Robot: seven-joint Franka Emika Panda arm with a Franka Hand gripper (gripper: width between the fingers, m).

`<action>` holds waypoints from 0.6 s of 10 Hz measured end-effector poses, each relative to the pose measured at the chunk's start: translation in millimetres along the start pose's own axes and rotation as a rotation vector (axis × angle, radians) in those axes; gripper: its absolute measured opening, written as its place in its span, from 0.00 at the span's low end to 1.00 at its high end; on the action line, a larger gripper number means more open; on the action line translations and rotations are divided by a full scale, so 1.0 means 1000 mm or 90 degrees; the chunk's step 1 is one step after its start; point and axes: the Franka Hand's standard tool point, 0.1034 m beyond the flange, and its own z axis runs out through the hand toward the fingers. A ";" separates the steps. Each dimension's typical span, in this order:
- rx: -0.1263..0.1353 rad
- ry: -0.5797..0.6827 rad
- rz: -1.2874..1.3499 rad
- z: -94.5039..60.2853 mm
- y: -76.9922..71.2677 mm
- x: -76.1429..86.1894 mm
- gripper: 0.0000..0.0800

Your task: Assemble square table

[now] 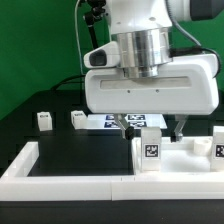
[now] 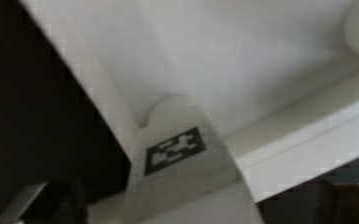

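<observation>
The white square panel (image 1: 182, 158) with a raised rim lies at the exterior view's lower right. One tagged white leg (image 1: 150, 151) stands upright at its near left corner, and another leg (image 1: 218, 150) stands at its right edge. Two loose legs (image 1: 44, 121) (image 1: 77, 119) lie further back on the left. My gripper (image 1: 149, 128) hangs open just above the panel, its fingers wide apart and holding nothing. In the wrist view the panel (image 2: 229, 60) and the tagged leg (image 2: 179, 150) fill the picture, with the leg running down between the spread jaws of my gripper (image 2: 194, 214).
The long white L-shaped border wall (image 1: 60, 172) runs along the front and left of the black table. The marker board (image 1: 135, 120) lies flat behind my gripper. A green backdrop stands behind the table.
</observation>
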 end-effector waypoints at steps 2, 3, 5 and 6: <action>-0.003 0.002 -0.058 0.000 0.001 0.001 0.81; -0.003 0.002 -0.047 0.001 0.001 0.001 0.81; -0.003 0.002 -0.027 0.001 0.001 0.001 0.49; -0.003 0.002 0.011 0.001 0.002 0.001 0.49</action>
